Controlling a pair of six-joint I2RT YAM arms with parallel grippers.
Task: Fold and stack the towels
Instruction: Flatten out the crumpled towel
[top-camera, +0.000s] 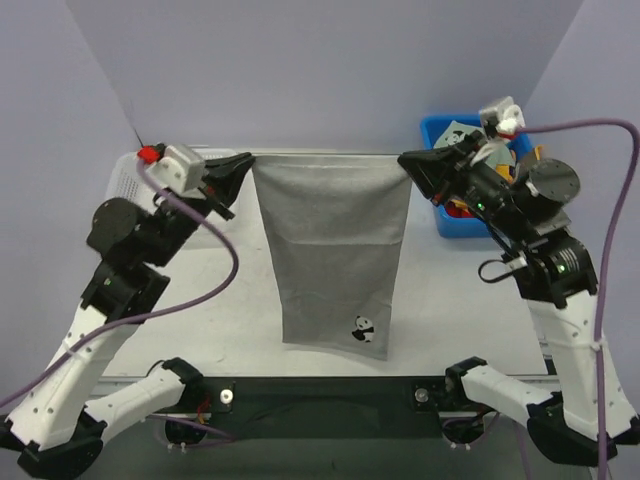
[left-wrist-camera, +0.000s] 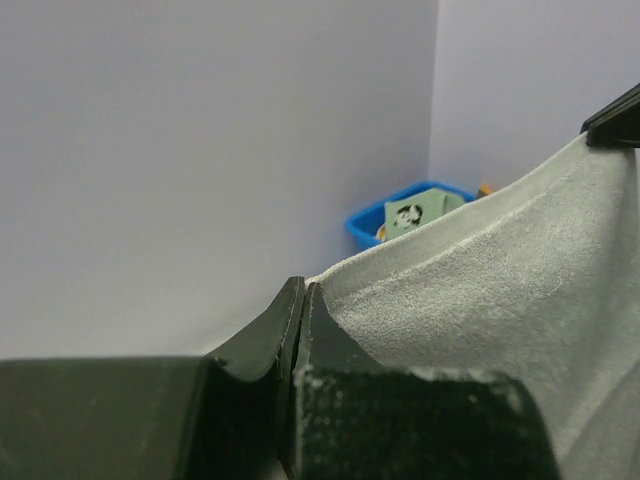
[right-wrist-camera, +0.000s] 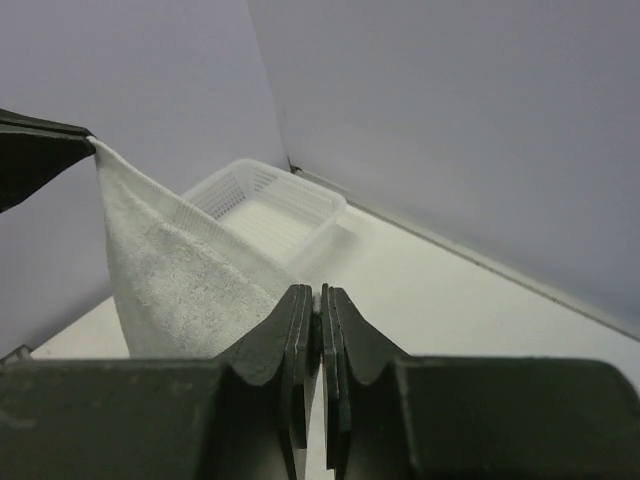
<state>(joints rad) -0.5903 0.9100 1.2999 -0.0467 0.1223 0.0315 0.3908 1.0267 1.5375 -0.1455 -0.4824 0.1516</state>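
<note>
One grey towel (top-camera: 333, 250) hangs over the bench (top-camera: 450, 320), top corners pinched in the shut left jaws and right jaws. The right wrist view shows one white basket (right-wrist-camera: 265, 200); the left, one blue bin (left-wrist-camera: 365, 222).

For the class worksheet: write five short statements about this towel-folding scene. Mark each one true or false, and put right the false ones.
1. The left gripper and the right gripper each pinch a top corner of the grey towel, which hangs between them. True.
2. The towel's panda print is near its top edge. False: it is near the bottom edge, at the corner on the right arm's side.
3. The blue bin stands at the far right of the table. True.
4. The blue bin has nothing in it. False: a pale green cloth shows in it.
5. The white mesh basket sits beside the blue bin. False: it is at the far left.
</note>
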